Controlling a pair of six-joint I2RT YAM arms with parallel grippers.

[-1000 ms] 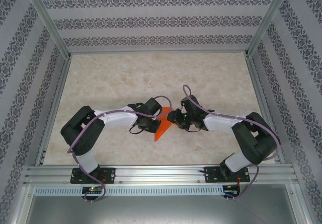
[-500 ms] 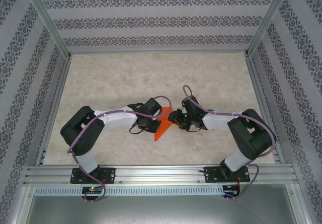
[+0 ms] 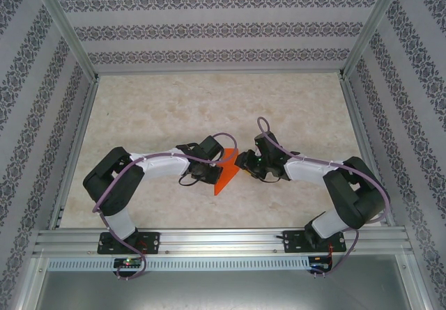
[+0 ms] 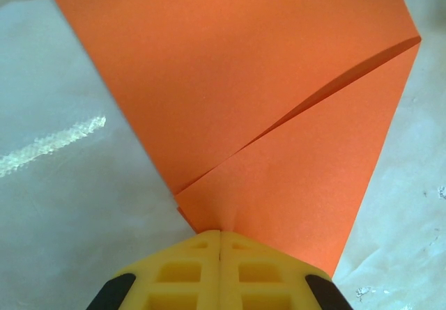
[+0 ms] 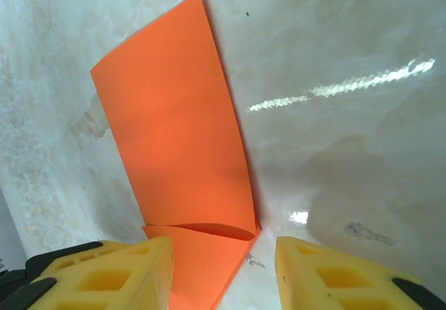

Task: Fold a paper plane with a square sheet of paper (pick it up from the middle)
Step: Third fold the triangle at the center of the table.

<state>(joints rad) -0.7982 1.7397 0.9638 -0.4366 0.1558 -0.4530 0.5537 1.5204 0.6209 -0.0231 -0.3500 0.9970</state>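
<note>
A pale marbled counter (image 3: 174,108) is lying inside a booth of grey-patterned wallpaper walls (image 3: 209,28). A silver aluminium rail (image 3: 223,239) is carrying both arm bases along the near edge.

Left of centre, the left end effector (image 4: 220,239) is pinching its yellow fingers fully together on the thin bright orange paper sheet (image 4: 265,101). It is gripping the side edge of the folded flap, just below the end of a slanted seam. That clamp seems to be serving as an anchor, stopping the folded layers from springing apart while the other arm is working. In the overhead view the paper is sitting a little nearer than the counter's middle, between the two end effectors, with its pointed end aiming toward the rail.

To the right, the right end effector (image 5: 223,268) is standing with its yellow fingers partway apart and gripping nothing. The sheet's lower corner is reaching between them, nearer one finger, and one curled layer is bowing open there. Its position suggests it is lining up to press or take that loose edge for the next crease.

The counter is glossy and is throwing back streaks of light, so thin paper is probably sliding easily on it. Judging by the few folds showing, the plane is far from finished.
</note>
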